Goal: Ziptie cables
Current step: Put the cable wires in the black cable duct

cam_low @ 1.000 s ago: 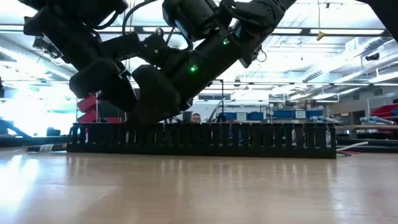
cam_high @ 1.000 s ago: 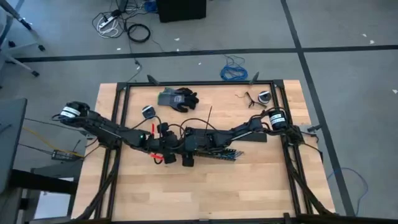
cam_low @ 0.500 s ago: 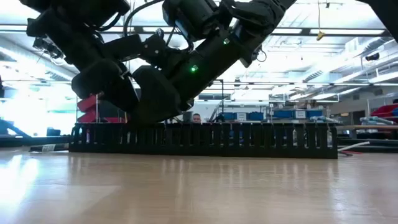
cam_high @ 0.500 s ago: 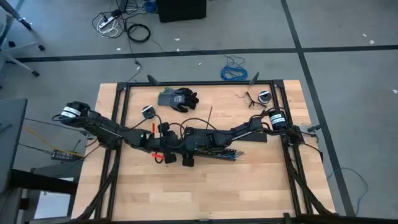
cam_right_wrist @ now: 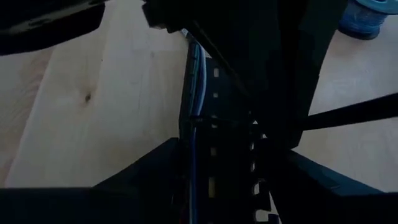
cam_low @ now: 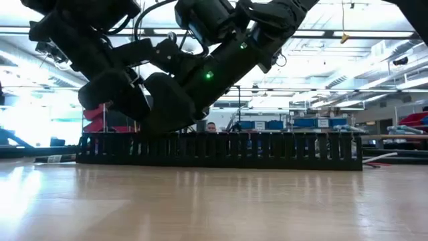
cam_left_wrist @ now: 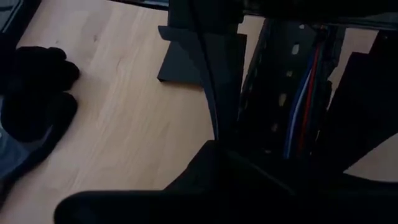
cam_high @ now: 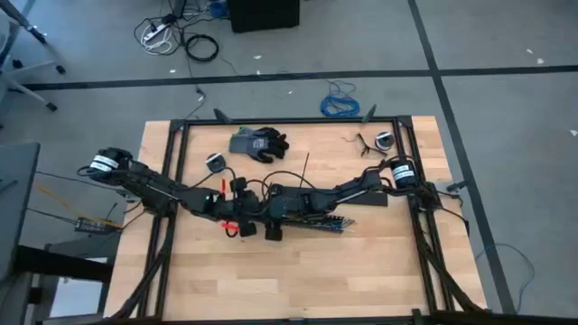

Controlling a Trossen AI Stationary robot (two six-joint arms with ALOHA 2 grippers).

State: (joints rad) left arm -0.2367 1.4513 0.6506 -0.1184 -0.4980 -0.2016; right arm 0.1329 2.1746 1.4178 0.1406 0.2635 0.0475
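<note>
Two dark robot arms meet over the middle of a pale wooden table (cam_high: 298, 271), both bent low above a long black slotted cable duct (cam_low: 221, 150) that lies flat on the boards. The duct is a stiff comb-sided channel, its wall cut into a row of even upright teeth, seen edge-on in the low view. Inside it run the cables (cam_left_wrist: 303, 106): thin, floppy wires, red, blue and pale ones lying side by side along the channel in the left wrist view, with a blue-grey strand (cam_right_wrist: 194, 93) following the duct's slotted wall in the right wrist view.

The left gripper (cam_high: 237, 213) sits at the duct's left end; the right gripper (cam_high: 282, 209) is just beside it over the same stretch. Whether either claw is open, closed or holding anything cannot be told, since their tips are lost in dark overlapping shapes in every view.

Toward the table's far edge lie a limp black-and-grey work glove (cam_high: 257, 143), a small round roll (cam_high: 215, 161) and another roll (cam_high: 383, 139) near the right arm's base. A coiled blue cable (cam_high: 340, 105) rests on the grey floor beyond. No writing can be read.
</note>
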